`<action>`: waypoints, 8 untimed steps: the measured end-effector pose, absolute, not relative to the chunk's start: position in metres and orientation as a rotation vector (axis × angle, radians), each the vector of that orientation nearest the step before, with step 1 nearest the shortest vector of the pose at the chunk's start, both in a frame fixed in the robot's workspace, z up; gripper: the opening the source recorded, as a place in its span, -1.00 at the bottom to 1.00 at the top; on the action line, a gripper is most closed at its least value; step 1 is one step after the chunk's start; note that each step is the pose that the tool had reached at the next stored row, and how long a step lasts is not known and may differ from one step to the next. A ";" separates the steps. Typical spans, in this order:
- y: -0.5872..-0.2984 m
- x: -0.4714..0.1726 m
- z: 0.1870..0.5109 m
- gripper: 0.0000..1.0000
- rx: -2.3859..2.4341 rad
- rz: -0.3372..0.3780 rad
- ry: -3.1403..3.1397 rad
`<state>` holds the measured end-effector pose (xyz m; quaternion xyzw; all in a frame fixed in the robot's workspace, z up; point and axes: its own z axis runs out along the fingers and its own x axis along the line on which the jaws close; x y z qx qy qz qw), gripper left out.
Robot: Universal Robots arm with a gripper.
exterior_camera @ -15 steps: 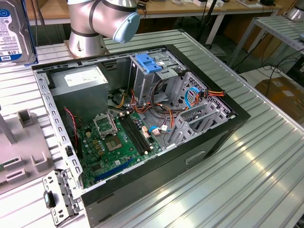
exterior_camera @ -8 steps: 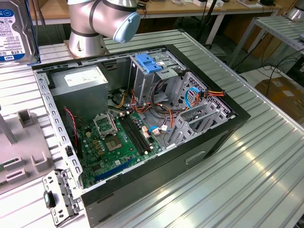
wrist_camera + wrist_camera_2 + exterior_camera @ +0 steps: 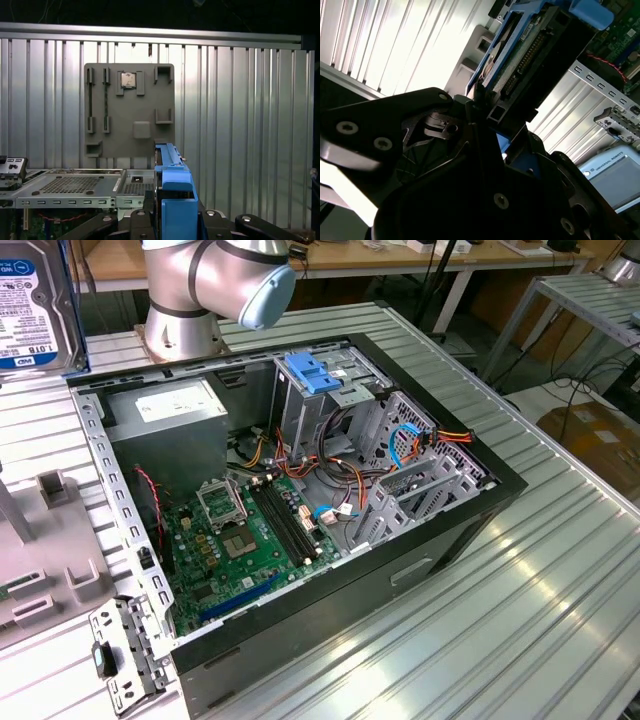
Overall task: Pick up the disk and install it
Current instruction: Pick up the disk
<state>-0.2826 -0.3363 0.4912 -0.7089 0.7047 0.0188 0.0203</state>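
The disk (image 3: 33, 302) hangs in the air at the exterior view's upper left, its silver body and white label with a blue band facing the camera. In the second wrist view the disk (image 3: 532, 47) shows its connector edge and blue carrier rail, with my gripper (image 3: 490, 117) shut on it. In the first wrist view the disk's blue rail (image 3: 172, 185) stands edge-on between the black fingers of the gripper (image 3: 172, 222). The open computer case (image 3: 455, 525) lies on the table, apart from the disk.
Inside the case are a drive cage with a bare blue bracket (image 3: 315, 373), a grey power supply box (image 3: 170, 412), a green motherboard (image 3: 245, 540) and loose cables. A grey parts fixture (image 3: 129, 112) and a loose metal bracket (image 3: 125, 652) lie beside the case. The arm's base (image 3: 190, 290) stands behind it.
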 end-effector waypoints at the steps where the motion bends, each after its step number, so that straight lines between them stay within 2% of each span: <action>1: -0.336 -0.281 0.491 -0.26 -2.199 0.059 2.186; 8: -0.337 -0.275 0.491 -0.26 -2.199 0.059 2.186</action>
